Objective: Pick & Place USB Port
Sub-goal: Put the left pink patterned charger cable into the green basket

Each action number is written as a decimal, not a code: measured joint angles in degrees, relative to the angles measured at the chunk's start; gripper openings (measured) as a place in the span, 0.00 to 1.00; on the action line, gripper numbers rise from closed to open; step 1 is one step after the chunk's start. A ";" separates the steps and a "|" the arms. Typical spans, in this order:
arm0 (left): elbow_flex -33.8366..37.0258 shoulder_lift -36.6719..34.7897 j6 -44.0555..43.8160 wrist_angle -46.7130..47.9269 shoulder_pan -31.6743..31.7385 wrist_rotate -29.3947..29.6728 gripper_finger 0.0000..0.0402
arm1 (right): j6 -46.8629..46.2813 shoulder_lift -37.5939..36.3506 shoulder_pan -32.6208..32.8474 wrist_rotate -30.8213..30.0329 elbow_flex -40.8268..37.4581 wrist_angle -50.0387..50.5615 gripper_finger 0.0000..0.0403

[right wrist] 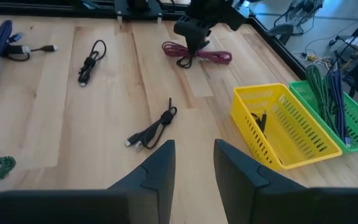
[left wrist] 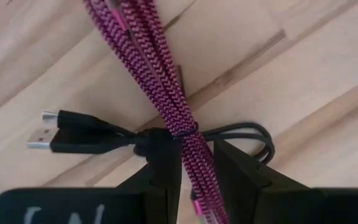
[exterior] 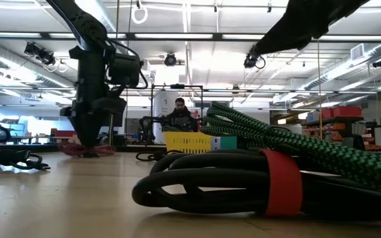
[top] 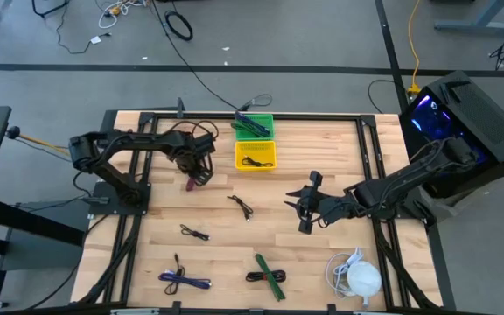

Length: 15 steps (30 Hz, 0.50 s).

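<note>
A magenta braided cable (left wrist: 160, 74) lies coiled long on the wood, crossing over a black USB cable (left wrist: 86, 134) whose plugs point away from it. My left gripper (left wrist: 195, 144) points straight down over the far left of the table (top: 201, 171). It is partly closed, with one finger on each side of the magenta bundle where the two cables cross. In the low view its fingers (exterior: 88, 135) reach down to the cable on the table top. My right gripper (top: 294, 203) hangs open above the table's middle right, holding nothing. My left gripper comes at the magenta cable's middle (left wrist: 188, 134) from above, its fingers standing across the bundle. The bundle lies in the gap between them. I cannot tell whether the fingers touch it. The cable lies flat on the table.
A yellow basket (top: 256, 155) holding a black cable and a green basket (top: 254, 125) with cables stand at the far middle. Loose black cables (top: 241, 206) (top: 194, 232), a blue one (top: 185, 280), a green and black pair (top: 268, 276) and a white one (top: 357, 276) lie nearer.
</note>
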<state>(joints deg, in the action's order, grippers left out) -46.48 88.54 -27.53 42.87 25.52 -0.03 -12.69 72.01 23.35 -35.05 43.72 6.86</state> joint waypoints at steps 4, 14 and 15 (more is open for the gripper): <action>0.00 0.01 -0.28 -2.04 0.00 -0.16 0.24 | 0.28 0.00 0.00 0.00 -0.45 -1.23 0.28; 0.00 0.01 -0.33 -4.44 -0.41 -2.76 0.24 | 0.37 0.00 0.00 -0.02 -0.45 -1.67 0.28; 0.00 0.01 -0.33 -4.42 -0.39 -2.74 0.25 | 0.37 0.00 0.00 0.00 -0.45 -1.67 0.28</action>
<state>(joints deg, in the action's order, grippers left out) -46.48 88.55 -27.86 38.45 25.12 -2.76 -12.32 72.01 23.35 -35.05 43.27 5.19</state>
